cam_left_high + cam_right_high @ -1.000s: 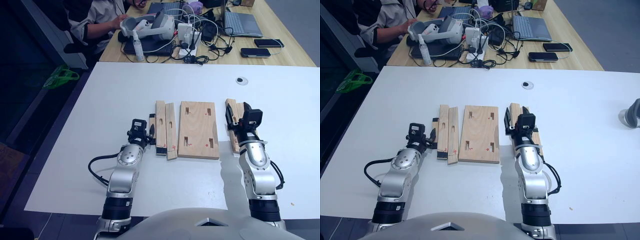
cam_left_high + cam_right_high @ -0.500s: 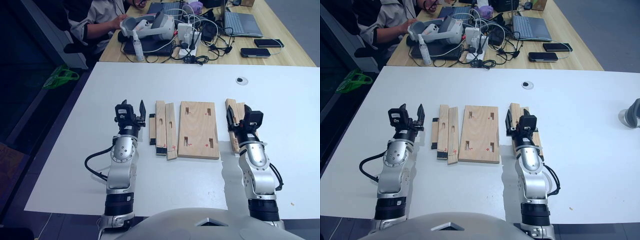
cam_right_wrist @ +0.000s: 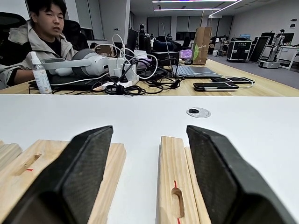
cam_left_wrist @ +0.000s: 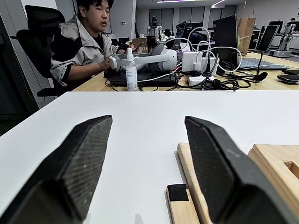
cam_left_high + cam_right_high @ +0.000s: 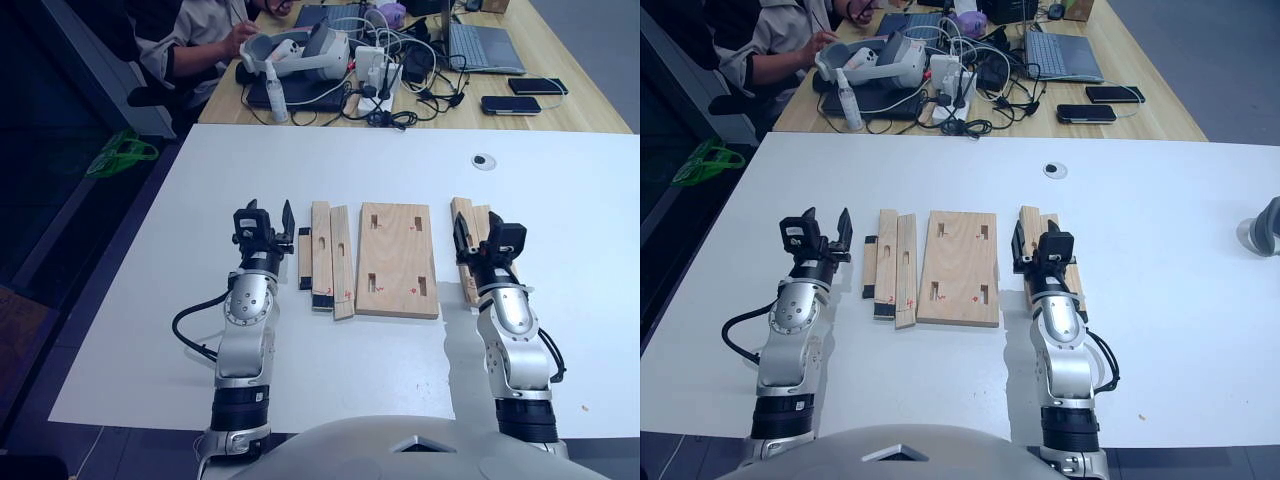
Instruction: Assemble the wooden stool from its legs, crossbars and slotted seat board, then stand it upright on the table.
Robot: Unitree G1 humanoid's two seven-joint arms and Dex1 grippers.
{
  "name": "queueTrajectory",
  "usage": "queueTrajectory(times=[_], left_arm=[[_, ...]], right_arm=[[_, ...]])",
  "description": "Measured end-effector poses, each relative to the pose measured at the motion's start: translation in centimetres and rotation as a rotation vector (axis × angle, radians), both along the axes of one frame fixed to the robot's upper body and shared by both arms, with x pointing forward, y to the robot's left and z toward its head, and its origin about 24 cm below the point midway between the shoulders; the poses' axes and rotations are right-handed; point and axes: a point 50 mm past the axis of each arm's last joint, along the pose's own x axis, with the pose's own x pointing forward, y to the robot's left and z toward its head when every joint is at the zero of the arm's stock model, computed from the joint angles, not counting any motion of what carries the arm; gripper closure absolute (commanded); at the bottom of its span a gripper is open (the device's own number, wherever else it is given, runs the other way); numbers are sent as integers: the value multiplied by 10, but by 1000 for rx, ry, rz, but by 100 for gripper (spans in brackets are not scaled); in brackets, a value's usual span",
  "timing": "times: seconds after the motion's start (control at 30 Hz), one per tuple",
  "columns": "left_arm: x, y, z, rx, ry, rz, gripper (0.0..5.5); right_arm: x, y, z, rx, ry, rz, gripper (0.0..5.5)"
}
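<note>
The slotted seat board (image 5: 397,258) lies flat mid-table. To its left lie two slotted legs (image 5: 320,255) and a short crossbar (image 5: 303,258) with black ends. My left gripper (image 5: 268,212) stands open just left of that crossbar, nothing between its fingers (image 4: 74,158). The crossbar (image 4: 180,205) and a leg (image 4: 191,177) lie beside its inner finger. Right of the board lie three more wooden pieces (image 5: 463,250). My right gripper (image 5: 476,235) is open low over them, with a slotted piece (image 3: 173,186) below its fingers (image 3: 224,172).
A round grommet (image 5: 485,160) sits in the white table at the far right. Behind the table stands a wooden desk (image 5: 560,95) with a headset (image 5: 295,50), a bottle, cables, a laptop and phones; a person sits there. The table's left edge (image 5: 130,250) is near my left arm.
My left gripper has lifted from beside the crossbar and moved forward and slightly left, then settled. The right gripper and the wooden parts have stayed put.
</note>
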Motion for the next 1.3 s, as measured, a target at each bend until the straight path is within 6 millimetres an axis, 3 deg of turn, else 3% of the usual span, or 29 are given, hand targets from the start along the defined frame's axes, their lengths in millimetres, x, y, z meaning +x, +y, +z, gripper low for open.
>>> queueTrajectory(times=[0.17,0.3,0.4,0.63,0.8,0.97,1.3], left_arm=[[0,-3,-3,2,34,-24,264],[-12,-2,-39,102,327,-88,264],[-16,-4,-48,126,439,-128,264],[-19,-10,-42,109,520,-199,264],[-15,-3,-33,61,544,-189,264],[-15,9,-30,140,626,-172,264],[-10,6,-24,56,623,-193,264]], right_arm=[[0,0,0,0,0,0,255],[0,0,0,-1,1,-1,255],[-1,-1,-1,-1,3,-2,255],[-1,-2,-1,-3,6,-3,255],[-2,-4,-1,-11,7,-10,255],[-2,-9,0,-22,4,-21,255],[-2,-13,0,-28,9,-34,255]])
